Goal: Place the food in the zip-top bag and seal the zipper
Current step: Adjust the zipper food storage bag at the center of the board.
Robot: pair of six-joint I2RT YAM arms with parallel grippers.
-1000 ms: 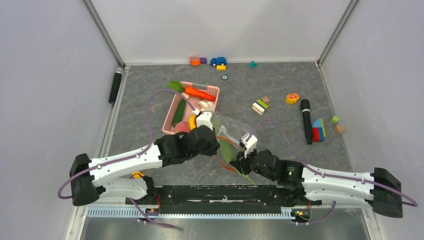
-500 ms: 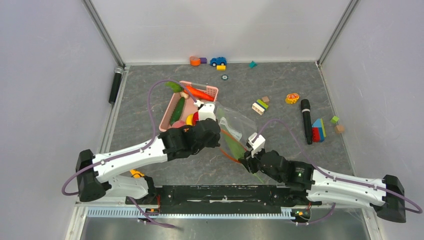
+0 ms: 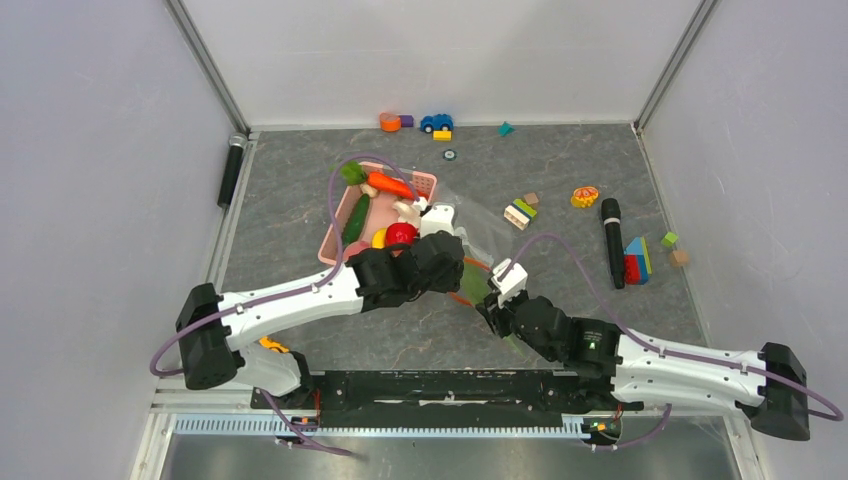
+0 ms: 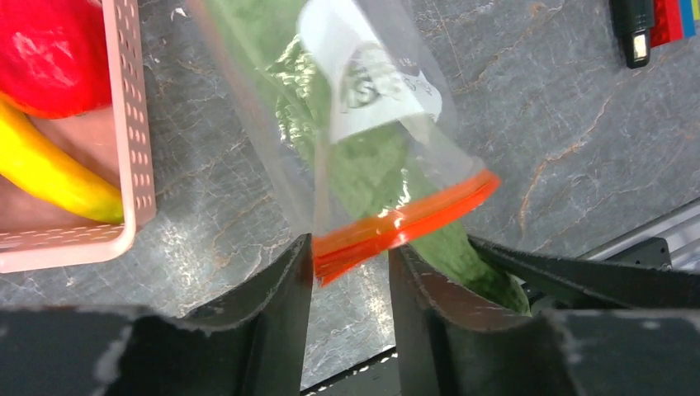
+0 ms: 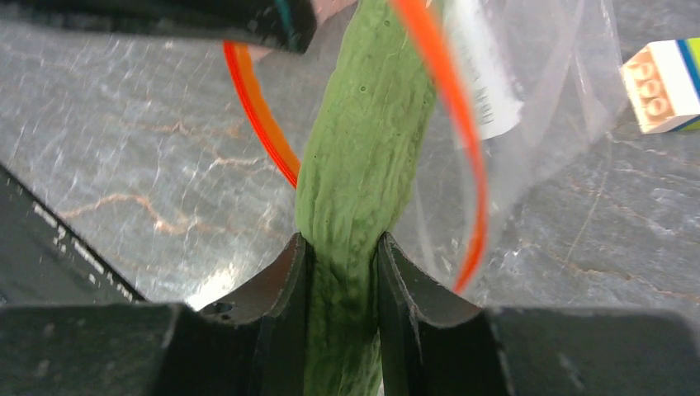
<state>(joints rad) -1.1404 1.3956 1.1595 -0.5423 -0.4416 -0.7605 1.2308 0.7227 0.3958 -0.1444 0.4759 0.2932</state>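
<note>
Presently, the cucumber (image 5: 363,173) is clamped by the right hand (image 5: 342,289) through the bag mouth; the orange-red zipper (image 4: 404,224) lies between the released left hand (image 4: 351,285) fingers.

Glossy clear plastic zip-top bag (image 4: 371,124) sheathes a matt, pebbled cucumber (image 5: 363,173).

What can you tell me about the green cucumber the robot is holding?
The cucumber is long, bumpy and dull green, like a plastic toy. The right gripper pinches its near end. Its far end pokes through the bag's open orange-red mouth, so it lies partly inside the clear plastic, slanting over the grey table.
</note>
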